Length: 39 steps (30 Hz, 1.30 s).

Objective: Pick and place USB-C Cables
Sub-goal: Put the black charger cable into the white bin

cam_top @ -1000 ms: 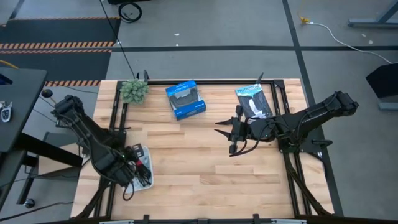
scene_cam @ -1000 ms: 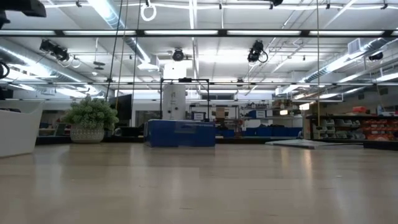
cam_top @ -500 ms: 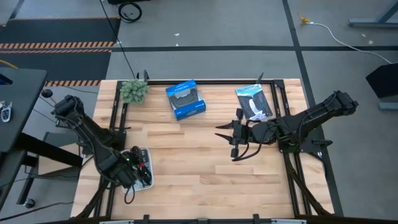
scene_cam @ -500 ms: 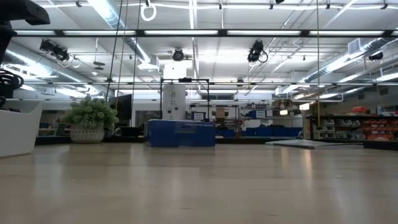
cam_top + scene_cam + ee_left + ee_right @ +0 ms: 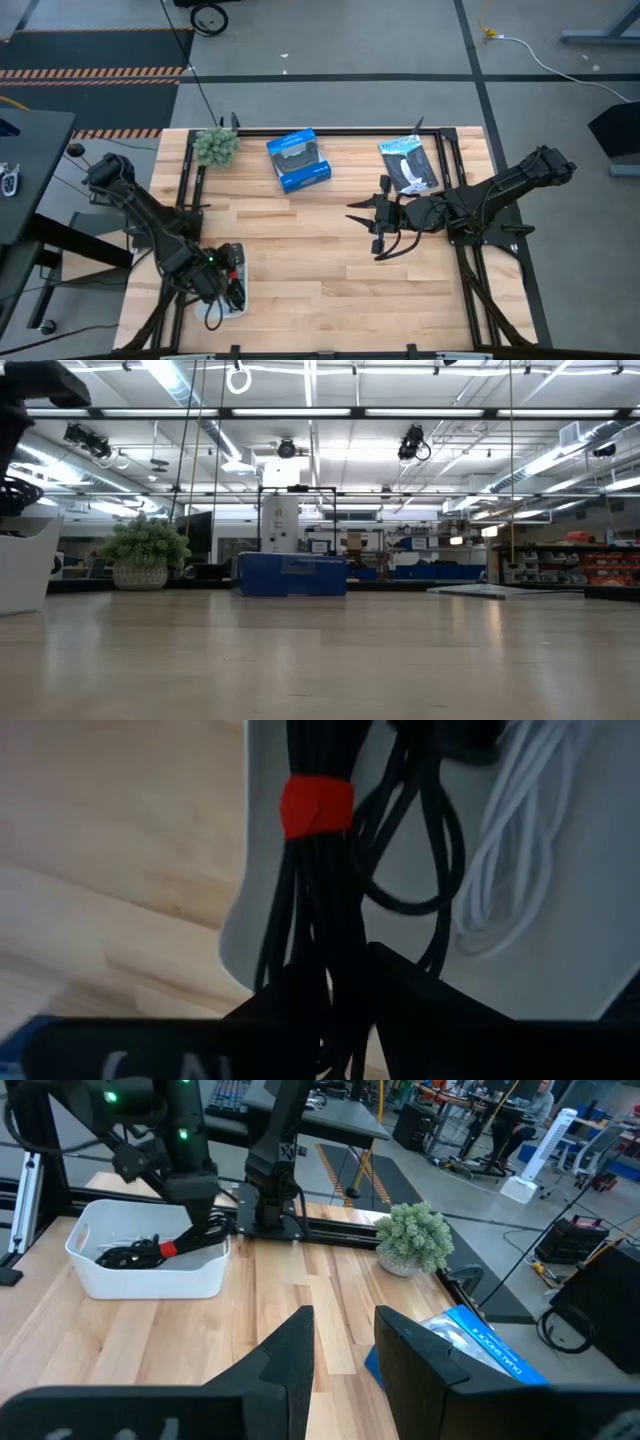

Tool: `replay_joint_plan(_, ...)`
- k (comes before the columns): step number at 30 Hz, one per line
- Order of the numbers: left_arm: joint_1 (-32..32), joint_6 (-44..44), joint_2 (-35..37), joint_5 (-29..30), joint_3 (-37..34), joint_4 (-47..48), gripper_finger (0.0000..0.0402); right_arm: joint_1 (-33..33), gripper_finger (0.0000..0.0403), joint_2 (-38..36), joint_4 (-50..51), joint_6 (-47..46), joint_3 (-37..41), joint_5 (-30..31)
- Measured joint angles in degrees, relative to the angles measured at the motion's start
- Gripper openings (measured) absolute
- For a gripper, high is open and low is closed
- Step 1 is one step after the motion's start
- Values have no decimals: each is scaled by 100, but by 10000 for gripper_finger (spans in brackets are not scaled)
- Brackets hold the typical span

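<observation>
A white bin (image 5: 240, 305) stands at the table's near left; it also shows in the right wrist view (image 5: 150, 1278). My left gripper (image 5: 213, 283) is over it, shut on the black cable bundle with a red tie (image 5: 315, 805). A white cable (image 5: 515, 840) and a black loop cable (image 5: 420, 860) lie on the bin's floor. The pale blue cable does not show. My right gripper (image 5: 368, 230) is open and empty above the table's middle right, its fingers pointing toward the left edge. My left gripper pinches the black bundle between its two fingers, at a spot (image 5: 335, 970) a little way from the red tie. The fingers come from above, slanting down into the bin. The bundle (image 5: 160, 1250) slants from the fingers down onto the bin's floor.
A blue box (image 5: 298, 160) and a small potted plant (image 5: 215, 146) stand near the far edge. A flat black-and-white packet (image 5: 408, 163) lies at the far right. Bare wood lies between the two arms.
My left gripper has gone toward the table's near edge with the black bundle, staying over the bin. The bin has shifted a little toward the near edge with it. My right gripper has drifted slightly toward the near edge, still open.
</observation>
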State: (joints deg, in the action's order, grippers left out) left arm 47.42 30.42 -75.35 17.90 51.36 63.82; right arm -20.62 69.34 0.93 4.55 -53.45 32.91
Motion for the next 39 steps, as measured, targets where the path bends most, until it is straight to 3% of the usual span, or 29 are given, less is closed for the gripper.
replay_joint_plan(5,-231,129,0,39,-405,-292,84,0,114,0,0,40,0,0)
replay_joint_plan(10,-563,132,0,436,-703,-312,84,0,114,0,1,57,0,1)
replay_joint_plan(21,-1111,-16,18,805,-718,-589,91,0,114,1,2,59,0,2)
replay_joint_plan(23,-1209,-101,85,612,-650,-649,102,0,114,0,0,59,0,2)
replay_joint_plan(27,-1515,-31,245,-564,-603,-794,121,0,114,2,2,59,0,2)
replay_joint_plan(33,-1808,95,505,-640,-600,-850,118,0,114,2,2,59,0,3)
replay_joint_plan(39,-1930,180,1080,-651,-509,-885,83,0,114,2,2,67,0,3)
